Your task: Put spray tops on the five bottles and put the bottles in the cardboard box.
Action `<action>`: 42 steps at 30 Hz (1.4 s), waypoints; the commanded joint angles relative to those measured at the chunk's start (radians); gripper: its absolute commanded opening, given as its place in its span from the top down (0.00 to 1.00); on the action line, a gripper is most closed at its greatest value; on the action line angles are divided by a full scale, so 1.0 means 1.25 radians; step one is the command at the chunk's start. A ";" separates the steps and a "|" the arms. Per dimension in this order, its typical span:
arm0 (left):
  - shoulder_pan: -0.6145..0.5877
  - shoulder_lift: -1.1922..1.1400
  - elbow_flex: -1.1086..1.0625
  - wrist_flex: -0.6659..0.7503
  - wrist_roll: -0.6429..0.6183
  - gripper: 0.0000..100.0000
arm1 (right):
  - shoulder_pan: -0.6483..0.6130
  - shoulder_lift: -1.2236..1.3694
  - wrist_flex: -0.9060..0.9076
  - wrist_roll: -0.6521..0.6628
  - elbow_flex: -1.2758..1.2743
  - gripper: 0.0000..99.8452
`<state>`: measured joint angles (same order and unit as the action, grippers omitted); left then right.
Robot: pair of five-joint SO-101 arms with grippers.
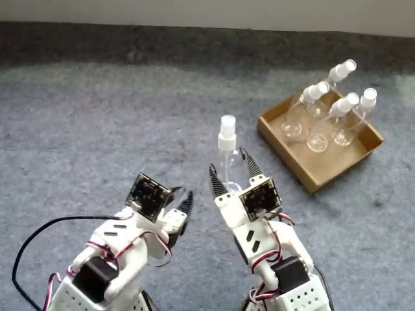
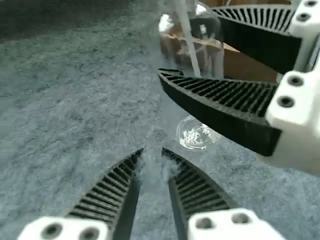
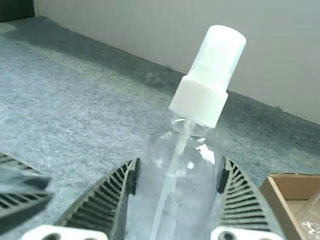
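The clear, round-shouldered bottle [image 1: 231, 176] wears a white spray top [image 1: 227, 133] and is upright near the middle of the grey table [image 1: 97, 129]. The right claw [image 1: 225, 159] grips its body, one ribbed finger against each side. The right wrist view adds a thin dip tube [image 3: 172, 175] running down inside the glass, and the left wrist view adds the round base [image 2: 196, 136]. At the bottle's 8 o'clock, the left claw [image 1: 187, 199] is narrow and holds nothing. At its 2 o'clock, the cardboard box [image 1: 285, 152] holds four capped bottles [image 1: 295, 120].
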<state>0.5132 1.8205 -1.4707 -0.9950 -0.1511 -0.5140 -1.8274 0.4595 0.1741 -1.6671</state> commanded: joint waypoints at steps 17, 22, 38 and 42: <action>-0.348 0.003 -0.003 -0.303 0.007 1.00 | 0.035 -0.009 -0.002 -0.004 -0.036 0.84; -0.363 0.003 -0.082 -0.298 0.007 1.00 | 0.035 -0.009 -0.002 -0.004 -0.036 0.84; -0.472 0.003 -0.179 -0.287 0.006 1.00 | 0.036 -0.009 -0.001 -0.002 -0.037 0.84; -0.470 0.003 -0.179 -0.287 0.006 1.00 | 0.036 -0.009 -0.001 -0.001 -0.037 0.84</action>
<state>-0.0621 1.8297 -1.6701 -1.3679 -0.1511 -0.4803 -1.8274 0.4595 0.1741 -1.6671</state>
